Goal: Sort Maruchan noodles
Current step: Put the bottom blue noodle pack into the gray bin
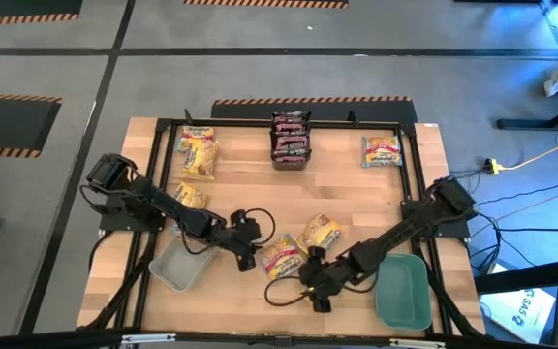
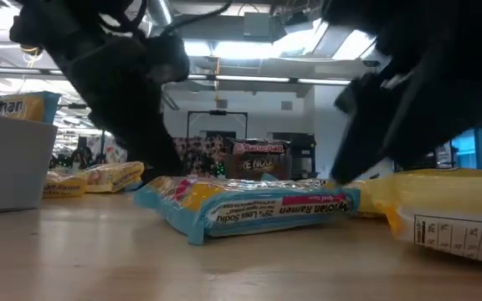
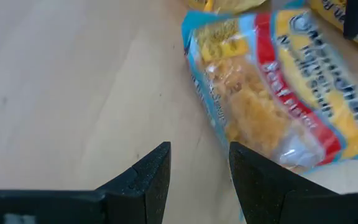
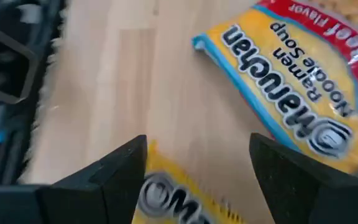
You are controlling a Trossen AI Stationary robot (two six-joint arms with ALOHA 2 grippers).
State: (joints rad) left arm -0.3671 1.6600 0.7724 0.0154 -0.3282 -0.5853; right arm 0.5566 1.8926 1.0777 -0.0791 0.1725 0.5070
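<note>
- As I scan the table from its left side, I first see my left arm reaching in toward the middle, with the grey tray (image 1: pixel 175 268) just below it near the front edge.
- The left gripper (image 1: pixel 248 254) sits low over the wood with its fingers (image 3: pixel 151 180) a narrow gap apart and nothing between them; a light-blue-edged packet (image 3: pixel 278 93) lies just ahead, off to one side of the fingers.
- Behind the left arm, toward the back-left corner, I see a cluster of yellow packets (image 1: pixel 198 153), and one more yellow packet (image 1: pixel 190 197) beside the arm.
- At the back middle stands a stack of dark maroon packets (image 1: pixel 291 139).
- In the centre front lie three loose packets (image 1: pixel 281 258) (image 1: pixel 319 235), close together, between the two grippers.
- The right gripper (image 1: pixel 315 288) hangs just in front of them, fingers (image 4: pixel 114 171) spread wide and empty; a yellow packet (image 4: pixel 291 93) lies ahead of it, and the edge of another shows between the fingers.
- A single packet (image 1: pixel 381 150) rests at the back right, well apart from the rest.
- The teal tray (image 1: pixel 402 291) sits at the front right beside my right arm.
</note>
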